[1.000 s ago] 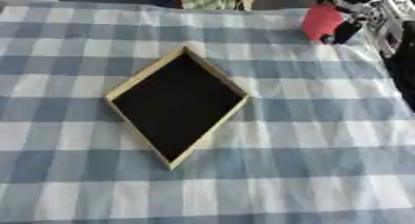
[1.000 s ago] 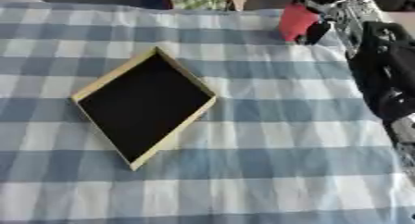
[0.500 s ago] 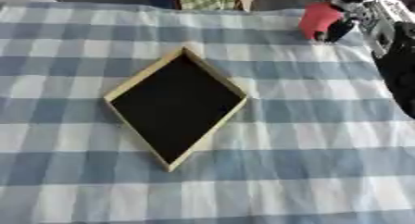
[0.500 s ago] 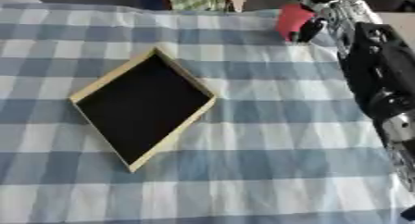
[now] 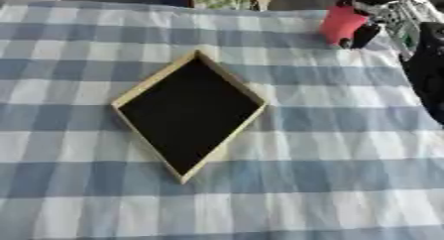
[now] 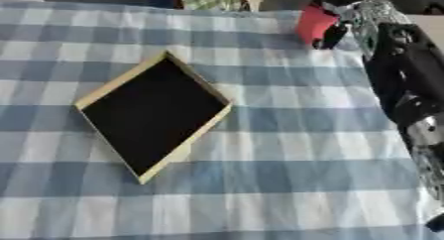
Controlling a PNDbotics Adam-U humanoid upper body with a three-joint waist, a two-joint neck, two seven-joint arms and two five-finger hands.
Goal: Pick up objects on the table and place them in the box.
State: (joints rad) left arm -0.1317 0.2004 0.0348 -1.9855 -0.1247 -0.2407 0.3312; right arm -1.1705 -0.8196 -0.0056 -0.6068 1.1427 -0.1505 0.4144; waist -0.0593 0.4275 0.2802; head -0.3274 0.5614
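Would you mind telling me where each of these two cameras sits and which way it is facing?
Left eye view: in the robot's head, looking down at the checked tablecloth and the box; only the right hand and a bit of arm show at the upper right.
Right eye view: beside it in the head, facing the same way; the right arm runs down the right edge.
Both share the box and the red object in the right hand.

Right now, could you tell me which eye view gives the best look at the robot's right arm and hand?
The right eye view: the right hand is curled round the red object at the far right, and the black arm runs down the right edge. The left eye view shows the hand and red object too, but cuts off most of the arm.
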